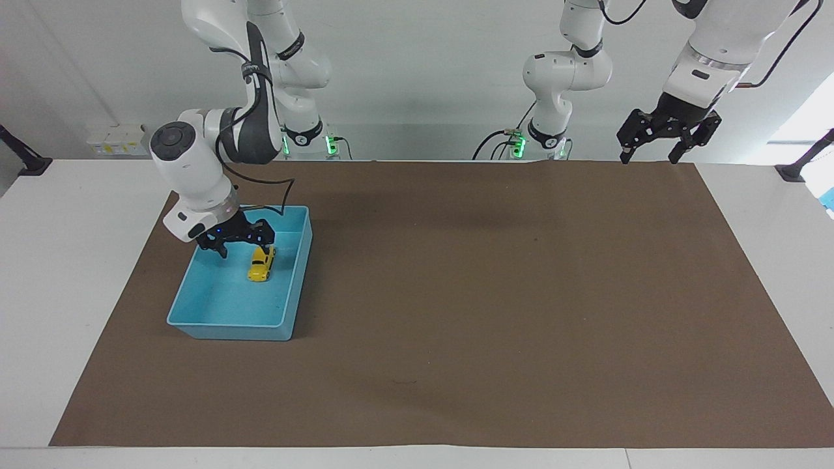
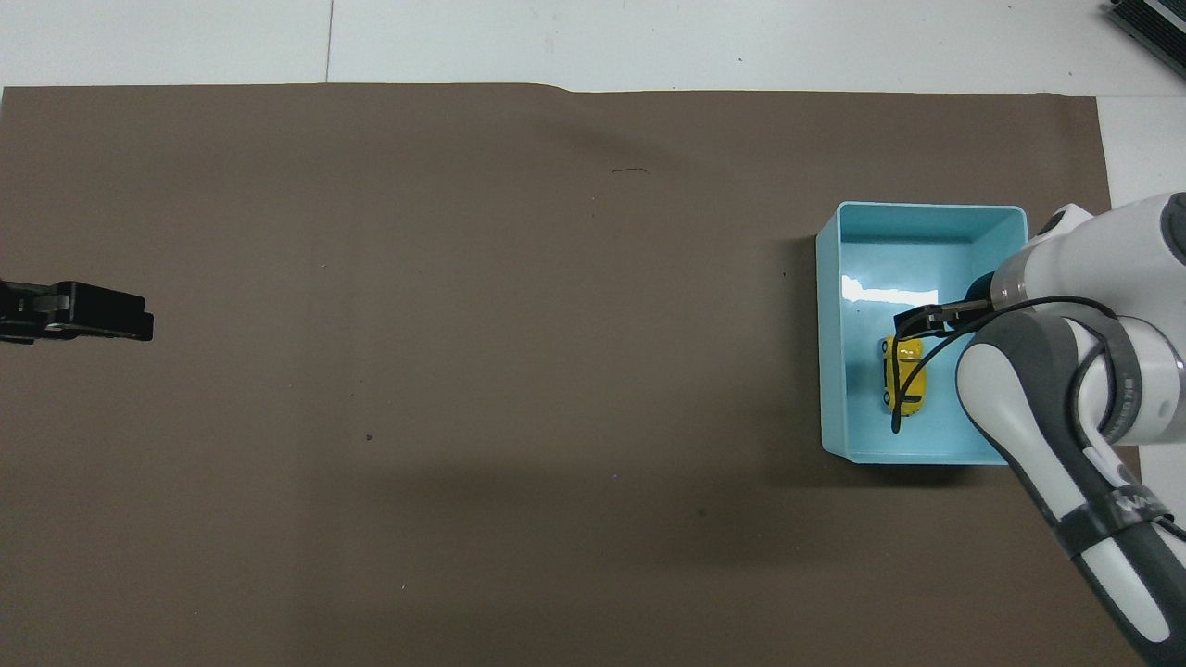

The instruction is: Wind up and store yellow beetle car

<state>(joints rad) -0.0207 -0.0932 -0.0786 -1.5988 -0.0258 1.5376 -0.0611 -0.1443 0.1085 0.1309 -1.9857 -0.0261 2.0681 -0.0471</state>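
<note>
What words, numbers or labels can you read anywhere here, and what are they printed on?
Nothing can be read for certain.
Right arm's dark sleeve: pale lettering, too blurred to read.
Yellow beetle car in the blue tray: no lettering shows.
Small boxes by the wall: any print is too small to read.

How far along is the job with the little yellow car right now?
Storing looks done: the yellow beetle car lies on the floor of the blue tray. Nothing is in hand; the right tool is open over the tray, clear of the car. The left tool waits open. Left: the right arm pulls away. Winding can't be judged.
</note>
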